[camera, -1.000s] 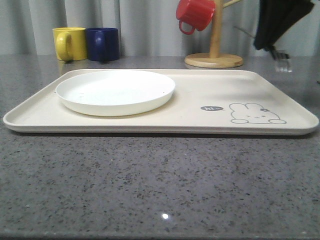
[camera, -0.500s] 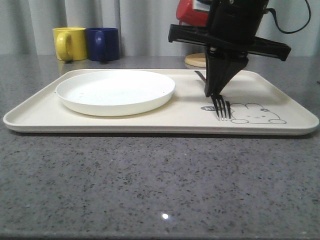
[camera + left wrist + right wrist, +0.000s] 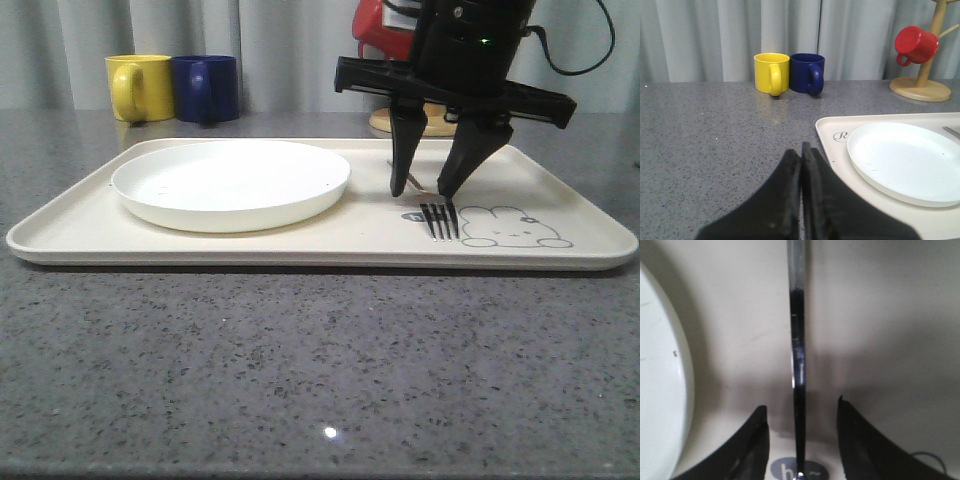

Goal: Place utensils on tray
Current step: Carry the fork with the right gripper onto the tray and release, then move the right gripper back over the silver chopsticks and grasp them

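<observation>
A silver fork [image 3: 438,217] lies on the cream tray [image 3: 300,240], tines toward the front edge, next to the grey rabbit drawing [image 3: 512,228]. My right gripper [image 3: 428,188] stands open just above it, one finger on each side of the handle. In the right wrist view the fork handle [image 3: 797,355] runs between the open fingers [image 3: 752,450] without touching them. The white plate [image 3: 231,182] rests on the tray's left half. My left gripper [image 3: 801,150] is shut on nothing, above the grey table left of the tray [image 3: 832,127].
A yellow mug [image 3: 140,87] and a blue mug [image 3: 205,88] stand at the back left. A wooden mug tree [image 3: 428,110] holding a red mug [image 3: 380,25] stands behind the tray. The grey counter [image 3: 300,370] runs to the front edge.
My right gripper came down over the tray with the fork, then opened. The fork now lies flat on the tray, released.
</observation>
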